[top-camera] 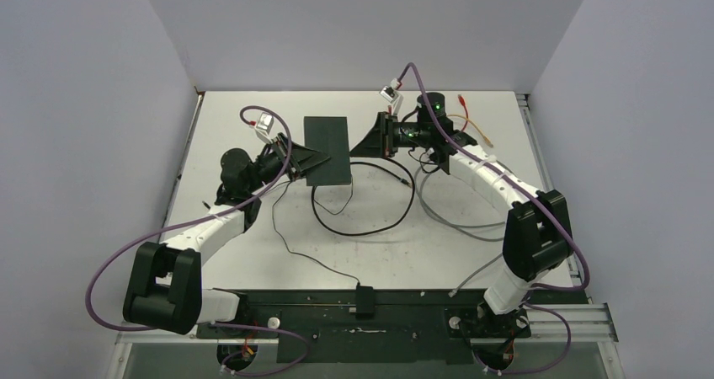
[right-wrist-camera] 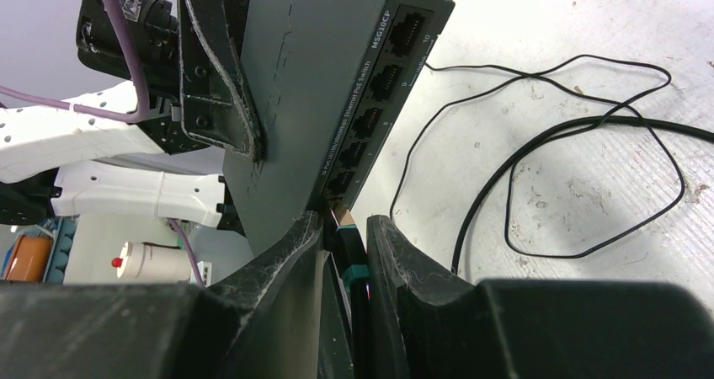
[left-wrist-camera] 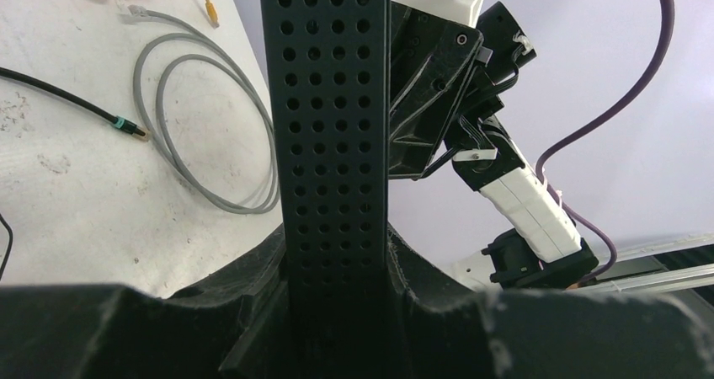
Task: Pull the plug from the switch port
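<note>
Switch (top-camera: 327, 147) sits a bit toward 12 o'clock of desk (top-camera: 404, 261) centre in top view. It seems held well above the surface, w/ the port row facing the R arm.

L claw (left-wrist-camera: 337, 299) comes in from the switch's 9 o'clock side & is clamped on the box. The perforated side face runs up between its fingers.

R claw (right-wrist-camera: 343, 232) is at the switch's 3 o'clock, fingers pressed either side of the plug (right-wrist-camera: 352, 269) (teal band), i.e. pinching it. In R wrist view the ports run 1 to 7 o'clock & the plug is at the 7 o'clock end port. It looks not yet out, tho seating depth is hidden by the fingers.

Step in hand, imo: the extraction pull.
- Pull straight back along the plug axis, away from the port face. No twist, since side load would likely jam it.
- The latch tab prob needs squeezing first; can't tell if a finger is on it.
- L claw must hold firm so the box doesn't follow.

Black cable (right-wrist-camera: 623, 120) loops loose on the desk toward 3 o'clock, so there's slack & a snag seems unlikely.
</note>
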`<action>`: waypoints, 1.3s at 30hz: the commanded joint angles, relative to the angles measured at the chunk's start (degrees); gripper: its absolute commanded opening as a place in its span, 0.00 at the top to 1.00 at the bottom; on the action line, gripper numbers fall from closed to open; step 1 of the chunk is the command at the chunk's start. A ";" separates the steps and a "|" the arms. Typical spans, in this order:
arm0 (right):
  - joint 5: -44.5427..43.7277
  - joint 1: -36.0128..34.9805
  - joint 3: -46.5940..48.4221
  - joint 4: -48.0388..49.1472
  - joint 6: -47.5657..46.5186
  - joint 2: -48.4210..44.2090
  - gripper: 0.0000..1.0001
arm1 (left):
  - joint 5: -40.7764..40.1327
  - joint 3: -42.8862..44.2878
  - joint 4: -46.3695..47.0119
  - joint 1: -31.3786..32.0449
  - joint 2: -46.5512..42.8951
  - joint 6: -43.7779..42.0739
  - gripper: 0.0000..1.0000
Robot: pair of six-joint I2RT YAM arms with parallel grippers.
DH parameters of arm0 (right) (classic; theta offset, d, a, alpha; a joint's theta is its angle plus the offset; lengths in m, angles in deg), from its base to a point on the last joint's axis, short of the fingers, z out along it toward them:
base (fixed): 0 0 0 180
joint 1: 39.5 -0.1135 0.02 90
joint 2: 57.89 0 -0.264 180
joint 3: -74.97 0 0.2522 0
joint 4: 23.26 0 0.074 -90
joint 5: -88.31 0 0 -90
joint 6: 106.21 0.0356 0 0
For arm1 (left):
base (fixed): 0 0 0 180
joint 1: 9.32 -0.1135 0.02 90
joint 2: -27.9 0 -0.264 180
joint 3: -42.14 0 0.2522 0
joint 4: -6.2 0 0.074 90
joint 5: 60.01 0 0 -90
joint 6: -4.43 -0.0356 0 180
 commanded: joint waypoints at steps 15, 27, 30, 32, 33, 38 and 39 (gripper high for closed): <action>-3.70 8.65 -10.80 1.79 -3.41 -1.45 0.95 | -4.74 6.12 42.87 -0.29 -8.14 10.43 1.00; 2.52 8.33 -9.67 8.65 0.96 -2.25 0.95 | -3.88 6.07 42.85 -0.26 -7.72 10.70 1.00; 2.29 8.55 -9.51 8.20 0.74 -2.38 0.95 | -3.56 5.92 42.27 -0.21 -7.74 10.40 1.00; 1.70 8.58 -8.76 6.66 0.03 -2.37 0.95 | -3.15 5.64 40.57 -0.21 -7.92 9.64 1.00; 1.52 8.58 -8.42 6.34 -0.27 -2.30 0.95 | -2.93 5.47 39.40 -0.21 -8.11 9.16 1.00; -0.14 8.74 -4.77 2.83 -1.45 -3.08 0.95 | -0.84 5.00 33.26 -0.27 -8.66 5.66 1.00; -0.55 8.85 -3.72 2.15 -1.38 -3.36 0.95 | -0.30 5.02 30.57 -0.21 -8.89 4.35 1.00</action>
